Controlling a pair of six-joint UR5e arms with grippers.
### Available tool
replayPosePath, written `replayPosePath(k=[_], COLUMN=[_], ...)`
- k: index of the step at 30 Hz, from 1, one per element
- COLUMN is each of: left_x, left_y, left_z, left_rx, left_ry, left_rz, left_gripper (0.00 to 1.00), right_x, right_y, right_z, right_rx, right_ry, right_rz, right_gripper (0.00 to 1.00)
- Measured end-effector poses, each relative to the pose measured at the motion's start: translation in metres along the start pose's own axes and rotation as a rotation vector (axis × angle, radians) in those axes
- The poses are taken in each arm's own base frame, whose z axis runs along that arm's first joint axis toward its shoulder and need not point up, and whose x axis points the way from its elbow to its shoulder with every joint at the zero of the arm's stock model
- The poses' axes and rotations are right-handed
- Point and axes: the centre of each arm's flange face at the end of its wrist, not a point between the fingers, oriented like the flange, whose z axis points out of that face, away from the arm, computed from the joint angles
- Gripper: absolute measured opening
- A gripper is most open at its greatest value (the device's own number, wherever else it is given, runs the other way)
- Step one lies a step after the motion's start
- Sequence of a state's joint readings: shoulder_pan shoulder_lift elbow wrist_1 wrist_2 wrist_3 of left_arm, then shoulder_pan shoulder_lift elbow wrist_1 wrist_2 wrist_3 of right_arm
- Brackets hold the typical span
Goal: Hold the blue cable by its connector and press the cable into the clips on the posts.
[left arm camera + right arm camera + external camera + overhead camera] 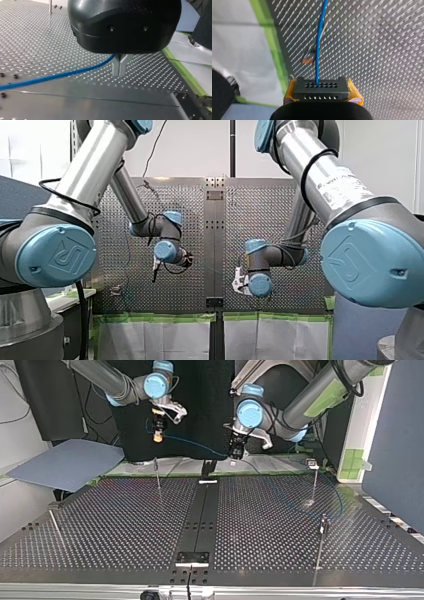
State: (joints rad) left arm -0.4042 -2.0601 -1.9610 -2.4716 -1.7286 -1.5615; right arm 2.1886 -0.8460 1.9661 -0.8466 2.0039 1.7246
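Observation:
In the right wrist view my right gripper [322, 93] is shut on the black connector [322, 87], one yellow pad [355, 93] on each side. The blue cable [319, 45] leaves the connector and runs ahead over the table. My left gripper [120, 67] has its metal fingers shut on the blue cable [62, 74], which trails off to one side. In the top view the cable [195, 446] spans between my right gripper [158, 434] at the left and my left gripper [235, 452] near the middle, both held above the table's far edge.
Thin posts stand on the perforated table [125, 525]: one [158, 476] at the far left, a clipped one [314, 477] at the far right, and another [321, 547] at the near right. More blue cable [340, 502] curves between the right-hand posts. Green tape [275, 50] edges the table.

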Motion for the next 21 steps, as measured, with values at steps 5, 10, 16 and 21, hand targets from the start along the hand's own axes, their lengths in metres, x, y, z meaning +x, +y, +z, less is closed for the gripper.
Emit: replayPosePath(k=[5, 10, 16, 21], left_x=[0.019, 0.044, 0.061, 0.062], left_y=[-0.012, -0.025, -0.036, -0.043], left_z=[0.002, 0.002, -0.002, -0.005], left_rx=[0.024, 0.045, 0.059, 0.071], left_ry=[0.004, 0.026, 0.051, 0.047], left_rz=[0.008, 0.009, 0.004, -0.005], left_gripper=[0.0, 0.0, 0.0, 0.0], right_x=[-0.012, -0.017, -0.015, -0.011], right_y=[0.02, 0.035, 0.048, 0.06], right_z=[-0.009, -0.011, -0.001, 0.012], right_rx=[-0.029, -0.055, -0.074, -0.07], right_ry=[-0.04, -0.06, -0.048, -0.031], right_rz=[-0.024, -0.042, -0.047, -0.051], right_gripper=[0.0, 0.0, 0.0, 0.0])
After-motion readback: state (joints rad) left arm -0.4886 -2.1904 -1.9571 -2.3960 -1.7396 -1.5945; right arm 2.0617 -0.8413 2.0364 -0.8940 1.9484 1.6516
